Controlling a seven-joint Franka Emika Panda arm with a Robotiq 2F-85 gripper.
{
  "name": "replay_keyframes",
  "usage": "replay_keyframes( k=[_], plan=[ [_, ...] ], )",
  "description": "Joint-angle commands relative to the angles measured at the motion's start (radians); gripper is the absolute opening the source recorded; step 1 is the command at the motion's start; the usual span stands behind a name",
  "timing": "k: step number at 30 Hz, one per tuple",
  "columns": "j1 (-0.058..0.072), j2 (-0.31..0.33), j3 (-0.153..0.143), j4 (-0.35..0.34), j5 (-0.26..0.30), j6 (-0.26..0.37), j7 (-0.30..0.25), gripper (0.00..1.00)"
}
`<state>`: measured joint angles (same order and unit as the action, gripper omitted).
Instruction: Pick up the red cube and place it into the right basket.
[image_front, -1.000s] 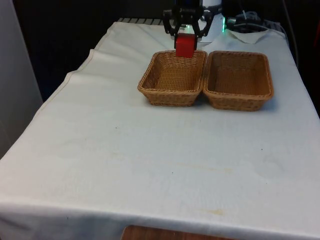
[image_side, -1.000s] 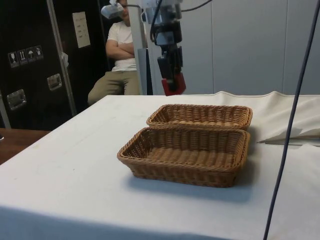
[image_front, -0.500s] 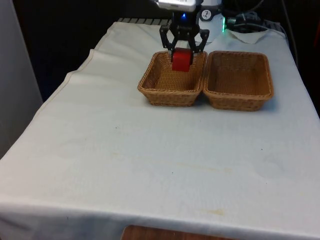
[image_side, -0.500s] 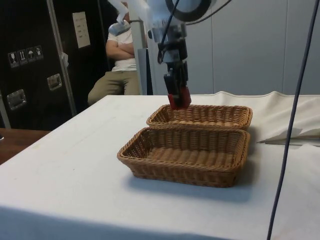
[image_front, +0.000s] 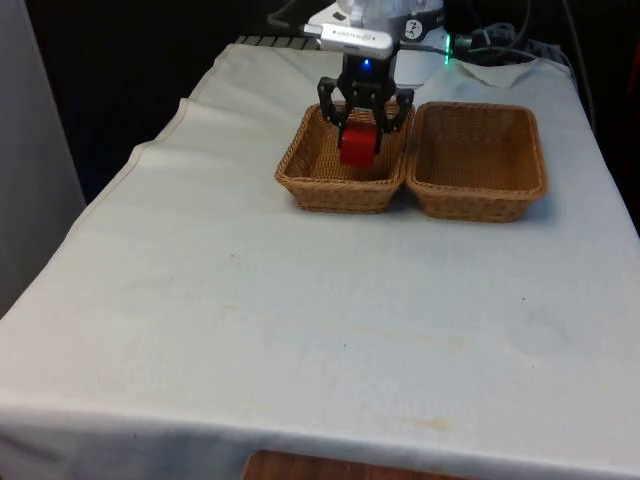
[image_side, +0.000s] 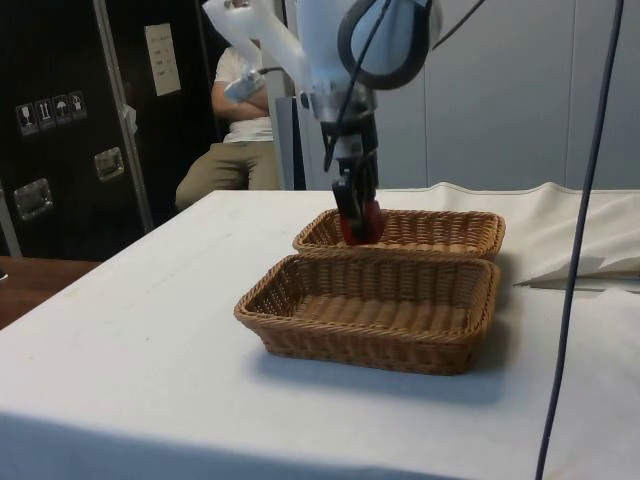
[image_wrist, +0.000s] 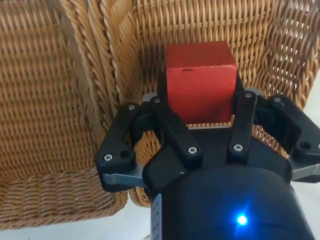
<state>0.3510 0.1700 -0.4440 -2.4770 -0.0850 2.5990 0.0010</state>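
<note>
Over the basket (image_front: 345, 160) on the front view's left, the red cube (image_front: 357, 146) is gripped between the closed-in fingers of the gripper (image_front: 364, 112), low inside the rim, beside the wall shared with the neighbouring basket (image_front: 478, 160). From the side, the cube (image_side: 362, 222) is seen lowered into the farther basket (image_side: 420, 232), a seated person (image_side: 238, 120) behind. At the wrist, the cube (image_wrist: 200, 87) is clamped in front of the wicker.

Two baskets side by side and touching on the table (image_front: 300, 330), gripper (image_front: 364, 122) lowered into the basket (image_front: 330, 185) on the front view's left, cube (image_front: 358, 146) between its fingers, other basket (image_front: 478, 198) just beside the gripper, person (image_side: 243, 110) seated behind it in the side view
</note>
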Motion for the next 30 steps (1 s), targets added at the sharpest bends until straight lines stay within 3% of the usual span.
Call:
replay_keyframes(
  k=[1, 15, 16, 19, 24, 30],
  plan=[
    [0.0, 0.005, 0.001, -0.004, 0.002, 0.019, 0.003, 0.03],
    [-0.001, 0.038, 0.001, -0.007, 0.001, 0.049, 0.008, 0.04],
    [-0.001, 0.038, 0.001, -0.006, 0.002, 0.049, 0.008, 0.08],
    [-0.001, 0.038, 0.001, -0.006, 0.002, 0.048, 0.008, 0.48],
    [-0.002, 0.039, 0.001, -0.006, 0.003, 0.048, 0.008, 0.96],
    [-0.002, 0.039, 0.001, -0.005, 0.003, 0.047, 0.008, 1.0]
  ],
)
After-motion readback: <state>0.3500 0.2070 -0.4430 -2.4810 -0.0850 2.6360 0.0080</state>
